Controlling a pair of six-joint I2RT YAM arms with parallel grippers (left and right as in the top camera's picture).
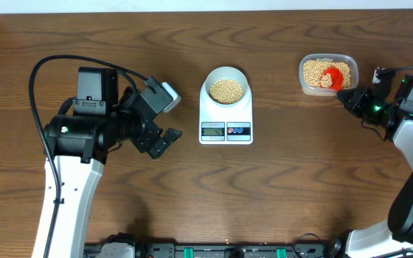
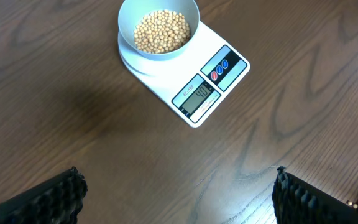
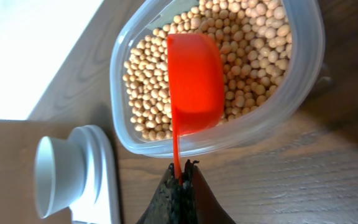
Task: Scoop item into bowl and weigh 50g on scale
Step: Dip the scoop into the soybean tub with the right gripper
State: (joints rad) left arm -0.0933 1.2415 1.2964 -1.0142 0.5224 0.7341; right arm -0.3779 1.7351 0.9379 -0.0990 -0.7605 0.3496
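The white bowl [image 1: 226, 84] holds tan beans [image 1: 226, 89] and stands on the white scale [image 1: 226, 123], whose display is lit. In the left wrist view the bowl [image 2: 158, 31] and scale [image 2: 213, 90] lie ahead of my open, empty left gripper [image 2: 178, 196] [image 1: 162, 142], which hangs left of the scale. My right gripper [image 3: 183, 171] is shut on the handle of an orange scoop [image 3: 195, 81], whose cup rests over the beans [image 3: 253, 37] in the clear plastic tub [image 3: 306, 68]. In the overhead view the scoop [image 1: 333, 77] sits in the tub [image 1: 327, 74] beside my right gripper [image 1: 348, 95].
The table's far edge runs just behind the tub [image 1: 264, 10]. Black cables loop above the left arm [image 1: 63, 61] and near the right arm [image 1: 407, 70]. Both arm bases stand at the near edge.
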